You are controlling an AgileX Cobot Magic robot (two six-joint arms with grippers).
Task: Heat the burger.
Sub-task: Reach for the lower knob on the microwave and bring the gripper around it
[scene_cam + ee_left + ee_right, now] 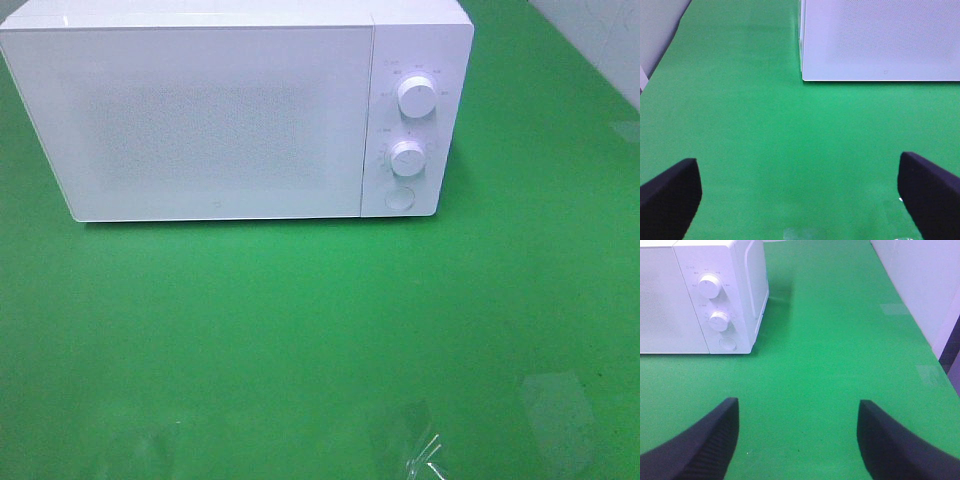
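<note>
One microwave [215, 120], two knobs [417, 96] [408, 158], two gaping pincers [799, 161] [797, 403]

Microwave [236, 20] at the rear of the table [300, 340]; right of its door [190, 125], upper knob [417, 96] above lower knob [407, 158] above button [400, 198].

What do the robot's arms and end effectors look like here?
Only finger tips show, in the wrist views. The left end effector has two matte black, wedge-shaped fingers; the right end effector matches, with fine ribbing on its fingers. No cables, markings or arm links are visible.
</note>
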